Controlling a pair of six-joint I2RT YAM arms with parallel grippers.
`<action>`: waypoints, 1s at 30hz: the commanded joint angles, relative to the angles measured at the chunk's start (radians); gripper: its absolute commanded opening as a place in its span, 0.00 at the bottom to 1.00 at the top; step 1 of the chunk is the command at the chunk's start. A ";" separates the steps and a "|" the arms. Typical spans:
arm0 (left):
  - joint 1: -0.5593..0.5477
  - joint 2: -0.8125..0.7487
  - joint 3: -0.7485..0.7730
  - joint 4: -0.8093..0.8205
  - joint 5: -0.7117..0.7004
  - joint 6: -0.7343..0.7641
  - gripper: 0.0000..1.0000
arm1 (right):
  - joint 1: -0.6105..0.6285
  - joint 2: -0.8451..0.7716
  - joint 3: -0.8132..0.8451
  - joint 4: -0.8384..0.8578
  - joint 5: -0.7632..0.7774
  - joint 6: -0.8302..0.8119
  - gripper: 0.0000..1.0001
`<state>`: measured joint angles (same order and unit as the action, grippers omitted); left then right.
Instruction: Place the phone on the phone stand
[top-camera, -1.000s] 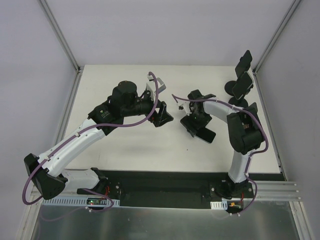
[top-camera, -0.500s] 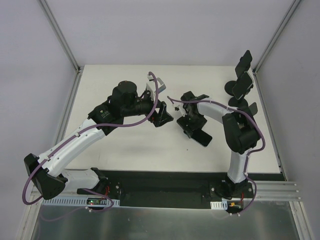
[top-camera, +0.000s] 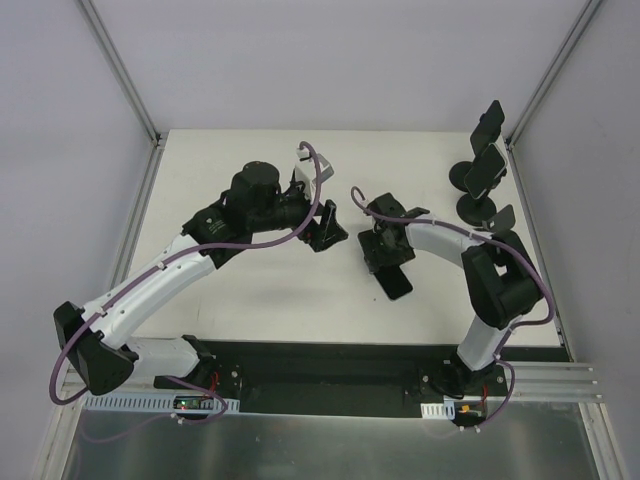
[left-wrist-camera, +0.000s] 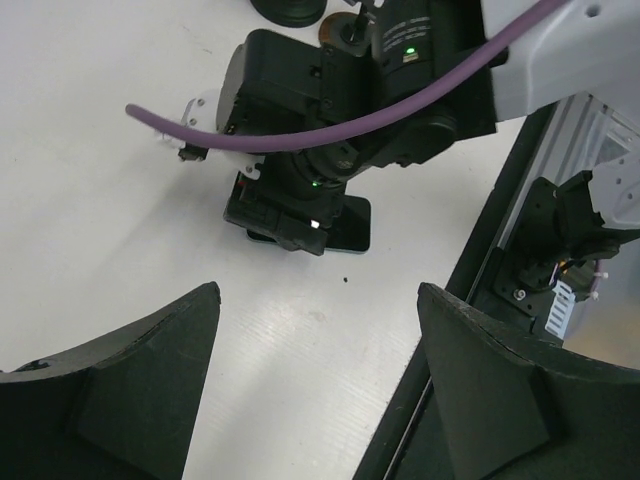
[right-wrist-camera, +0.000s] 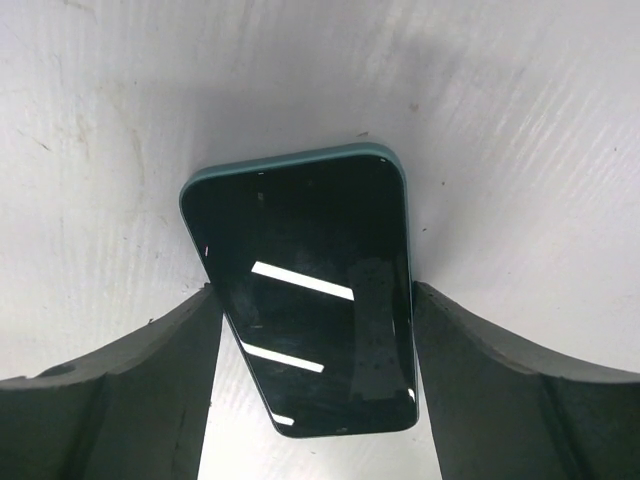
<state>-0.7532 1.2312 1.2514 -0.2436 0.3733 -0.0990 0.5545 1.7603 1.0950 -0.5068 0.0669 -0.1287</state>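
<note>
The phone (right-wrist-camera: 310, 300), dark-screened in a teal case, lies on the white table (top-camera: 260, 280). My right gripper (right-wrist-camera: 313, 300) straddles it, one finger against each long edge, shut on the phone. From above, the phone (top-camera: 394, 281) sticks out toward the near edge from under the right gripper (top-camera: 385, 250). The black phone stand (top-camera: 484, 170) is at the back right, apart from the phone. My left gripper (top-camera: 325, 228) hovers open to the left with nothing between its fingers (left-wrist-camera: 150, 380). In its own view it faces the right gripper (left-wrist-camera: 300, 215) and the phone (left-wrist-camera: 350, 225).
Other black stand bases and holders (top-camera: 478, 208) cluster at the table's back right corner. A black rail (left-wrist-camera: 480, 280) runs along the table's near edge by the arm bases. Grey frame posts (top-camera: 130, 90) rise at the back corners.
My right gripper's fingers have closed in on the phone's edges. Gripper and phone have shifted left, and the phone has turned to point toward the near edge. The left arm has barely moved.
</note>
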 joint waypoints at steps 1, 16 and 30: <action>0.000 0.014 -0.006 0.036 -0.039 -0.033 0.79 | 0.008 -0.085 -0.061 0.145 -0.004 0.164 0.06; 0.040 0.103 -0.004 0.041 0.016 -0.103 0.77 | 0.004 -0.308 -0.237 0.337 -0.018 0.305 0.01; 0.043 0.082 -0.004 0.046 0.038 -0.103 0.76 | 0.018 -0.042 0.152 -0.239 -0.041 0.109 0.97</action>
<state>-0.7181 1.3411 1.2461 -0.2394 0.3859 -0.1928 0.5686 1.6794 1.1675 -0.5358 0.0193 -0.0013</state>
